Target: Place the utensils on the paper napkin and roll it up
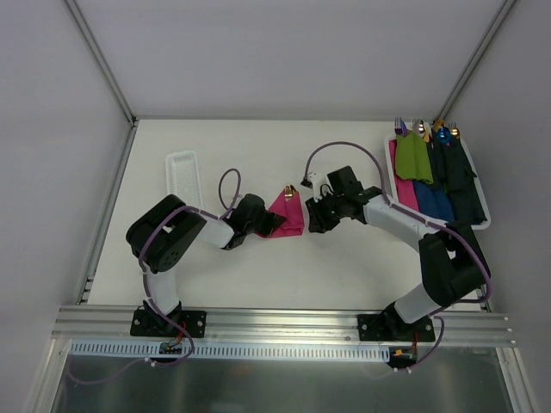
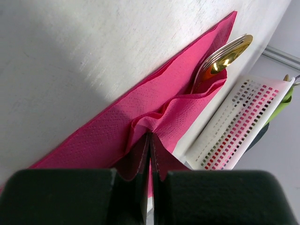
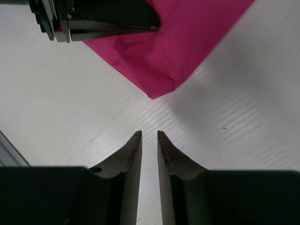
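A: Paper napkin (image 1: 291, 219): where does it sit?

B: In the middle of your table (image 1: 258, 146), folded over into a magenta wedge. The gold utensils (image 2: 225, 52) are tucked into the fold, their tips poking out at the far end.

A: Your left gripper (image 2: 150, 140)?

B: Its jaws are pinched together on a raised crease near the napkin's middle.

A: Your right gripper (image 3: 149, 135)?

B: It hangs just right of the napkin, jaws a narrow gap apart with nothing between them, over bare table beside the napkin's corner. At your far right a white tray (image 1: 484, 222) holds green and blue napkin rolls (image 1: 413, 157). A second white tray (image 1: 182, 175) lies far left.
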Controlling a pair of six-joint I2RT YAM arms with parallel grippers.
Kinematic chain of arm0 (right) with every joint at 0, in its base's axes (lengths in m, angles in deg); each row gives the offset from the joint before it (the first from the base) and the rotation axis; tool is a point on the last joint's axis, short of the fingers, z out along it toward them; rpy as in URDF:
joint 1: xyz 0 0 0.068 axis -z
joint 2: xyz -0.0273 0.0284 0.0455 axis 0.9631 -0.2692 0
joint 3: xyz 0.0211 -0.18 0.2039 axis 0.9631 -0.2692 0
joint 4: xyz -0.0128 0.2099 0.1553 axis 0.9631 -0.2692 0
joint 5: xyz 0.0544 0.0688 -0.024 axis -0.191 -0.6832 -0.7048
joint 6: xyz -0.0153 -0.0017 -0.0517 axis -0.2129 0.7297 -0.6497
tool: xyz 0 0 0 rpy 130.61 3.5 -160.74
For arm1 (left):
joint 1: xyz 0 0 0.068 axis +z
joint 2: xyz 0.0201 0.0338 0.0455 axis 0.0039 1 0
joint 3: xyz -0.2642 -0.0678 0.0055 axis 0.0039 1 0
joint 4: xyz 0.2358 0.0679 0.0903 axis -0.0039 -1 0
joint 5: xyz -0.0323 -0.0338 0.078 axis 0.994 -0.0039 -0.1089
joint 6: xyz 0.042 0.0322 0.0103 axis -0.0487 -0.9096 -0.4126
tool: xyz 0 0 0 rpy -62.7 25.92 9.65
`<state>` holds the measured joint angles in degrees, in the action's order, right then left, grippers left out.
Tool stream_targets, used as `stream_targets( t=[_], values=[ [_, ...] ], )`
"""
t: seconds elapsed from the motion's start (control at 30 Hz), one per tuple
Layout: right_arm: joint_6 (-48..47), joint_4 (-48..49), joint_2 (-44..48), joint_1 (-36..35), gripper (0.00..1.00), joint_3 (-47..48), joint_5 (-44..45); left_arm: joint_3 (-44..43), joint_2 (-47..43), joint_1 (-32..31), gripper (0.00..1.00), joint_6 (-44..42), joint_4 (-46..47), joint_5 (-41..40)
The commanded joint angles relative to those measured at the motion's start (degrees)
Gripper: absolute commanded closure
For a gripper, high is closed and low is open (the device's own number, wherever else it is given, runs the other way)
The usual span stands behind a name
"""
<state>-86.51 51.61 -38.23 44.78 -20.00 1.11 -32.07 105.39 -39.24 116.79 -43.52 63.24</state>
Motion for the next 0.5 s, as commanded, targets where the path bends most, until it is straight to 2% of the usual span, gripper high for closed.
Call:
stream_targets(
  t=[0.0,0.03,0.1,0.17,0.27,0.47],
  values=[
    [2.45,4.55,-1.35,-0.01,0.79,2.65,-1.07,1.90,1.87,-0.97,1.00,-1.55,-10.60,-2.07],
    [5.42,4.73,-3.27,0.16,0.82,3.35,-1.95,1.99,1.87,-0.97,1.00,-1.55,-10.52,-2.07],
    [8.77,5.25,-5.13,0.95,0.82,5.36,-4.84,2.43,1.87,-0.97,1.00,-1.64,-10.51,-1.98],
    [11.93,6.39,-6.63,1.04,0.76,5.90,-6.95,3.05,1.61,-0.97,1.00,-1.55,-10.52,-2.07],
    [11.43,8.68,-6.11,-0.44,0.71,4.85,-6.35,3.40,1.61,-0.97,1.00,-1.64,-10.34,-2.15],
    [9.23,7.63,-8.91,-1.33,0.77,6.78,-4.94,2.61,2.40,-0.97,1.00,-2.34,-10.08,-1.54]
  ],
)
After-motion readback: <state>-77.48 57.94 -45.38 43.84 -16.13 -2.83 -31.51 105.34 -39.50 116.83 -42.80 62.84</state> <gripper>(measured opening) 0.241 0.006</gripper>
